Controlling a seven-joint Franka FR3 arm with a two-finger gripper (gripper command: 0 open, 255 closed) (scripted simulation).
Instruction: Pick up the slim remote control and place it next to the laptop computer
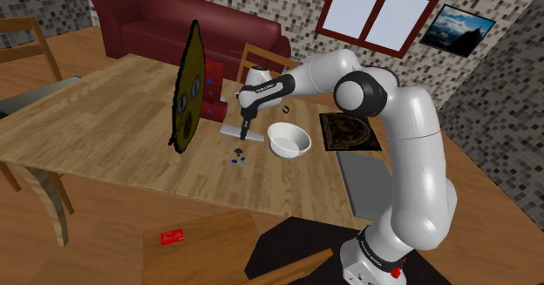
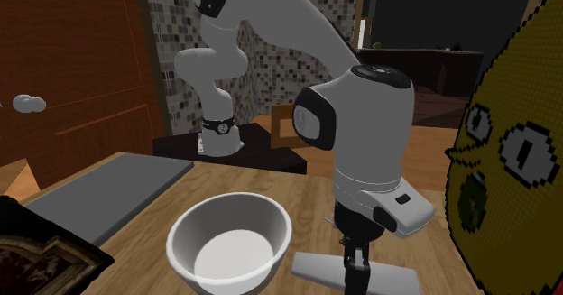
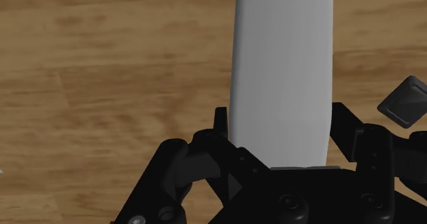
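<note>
Counts: one remote (image 3: 282, 72), one gripper (image 2: 355, 264), one laptop (image 1: 359, 183), one white bowl (image 2: 230, 244), one lemon-face board (image 1: 187, 87), one red box (image 1: 212, 96), one dark framed tray (image 1: 347, 131), a few small dark pieces (image 1: 238, 158).
Remote: slim and plain pale grey, low on the wooden table (image 1: 87, 126). I cannot tell whether it rests on the wood or is just off it.
Gripper: points straight down at about the remote's middle. Its fingers (image 3: 220, 123) stand apart by the remote's width and press its two long edges, clasping it.
Laptop: a closed grey slab at the table edge nearest the stand (image 1: 384, 257), well apart from the remote.
Between: the bowl sits just beside the remote, on the laptop's side. The tray lies past the bowl, near the laptop.
Around: the board stands upright on the remote's other side, with the red box just beside it. The dark pieces lie near the gripper.
</note>
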